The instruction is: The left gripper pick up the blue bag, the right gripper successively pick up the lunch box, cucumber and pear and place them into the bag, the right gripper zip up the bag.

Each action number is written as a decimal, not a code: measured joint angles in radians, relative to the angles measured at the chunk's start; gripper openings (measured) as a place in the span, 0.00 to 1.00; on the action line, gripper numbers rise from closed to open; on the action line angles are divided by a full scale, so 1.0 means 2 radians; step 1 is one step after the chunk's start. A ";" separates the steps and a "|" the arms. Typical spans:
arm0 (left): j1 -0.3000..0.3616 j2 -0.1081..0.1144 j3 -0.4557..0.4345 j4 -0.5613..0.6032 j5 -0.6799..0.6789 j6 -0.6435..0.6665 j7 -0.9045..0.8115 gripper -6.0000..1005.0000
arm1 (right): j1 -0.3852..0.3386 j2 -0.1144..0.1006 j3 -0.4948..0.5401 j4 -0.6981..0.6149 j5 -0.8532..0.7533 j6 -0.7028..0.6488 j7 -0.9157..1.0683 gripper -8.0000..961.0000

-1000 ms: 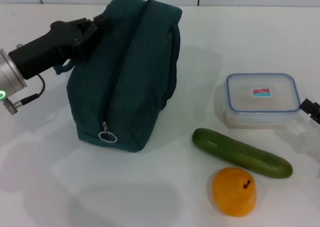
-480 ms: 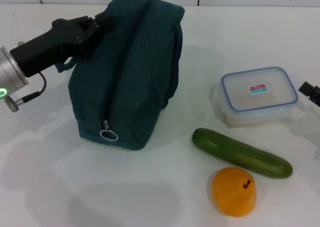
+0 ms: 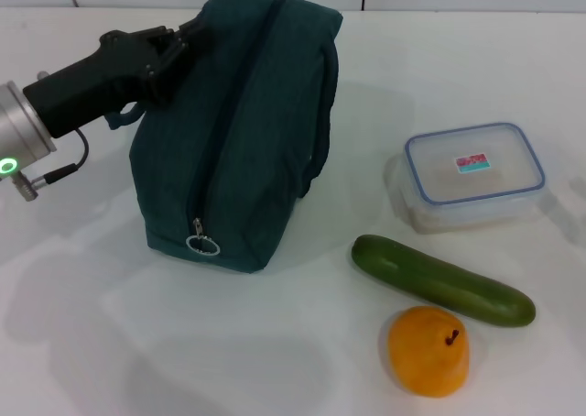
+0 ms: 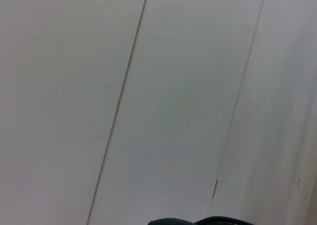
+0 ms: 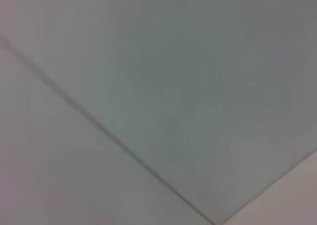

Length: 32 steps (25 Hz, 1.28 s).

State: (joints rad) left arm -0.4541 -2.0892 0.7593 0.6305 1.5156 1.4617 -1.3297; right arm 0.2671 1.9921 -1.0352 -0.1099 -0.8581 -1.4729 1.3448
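You have one blue bag [image 3: 243, 132] standing on the white table [image 3: 275, 343], zipped, its one ring pull [image 3: 202, 245] hanging at the near end. Your left gripper [image 3: 183, 38] is clenched on the bag's upper left edge. To the bag's right lie three items, well apart from it: one lunch box [image 3: 472, 175], one cucumber [image 3: 442, 279] in front of it, one pear [image 3: 428, 350] nearest you. The right gripper is out of sight.
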 joint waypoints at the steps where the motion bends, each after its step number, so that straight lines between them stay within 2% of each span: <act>1: 0.000 0.000 0.000 0.000 0.000 0.000 0.001 0.05 | -0.003 0.003 0.005 0.003 0.000 -0.004 0.014 0.86; 6: -0.002 0.000 0.000 0.000 -0.002 0.000 0.010 0.05 | 0.013 0.008 0.004 0.036 -0.001 -0.023 0.072 0.86; 11: -0.008 -0.001 0.009 -0.005 -0.005 0.000 0.018 0.05 | 0.034 0.011 0.001 0.045 -0.006 0.002 0.115 0.86; 23: -0.010 -0.001 0.013 -0.007 -0.007 0.001 0.024 0.05 | 0.036 0.013 0.007 0.054 0.011 0.015 0.124 0.86; 32: -0.015 -0.001 0.014 -0.009 -0.008 0.001 0.026 0.05 | 0.055 0.014 0.000 0.053 0.006 0.073 0.159 0.86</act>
State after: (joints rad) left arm -0.4834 -2.0908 0.7865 0.6131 1.5001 1.4634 -1.2777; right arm 0.3766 2.0200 -1.0346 -0.0046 -0.8465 -1.3265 1.6623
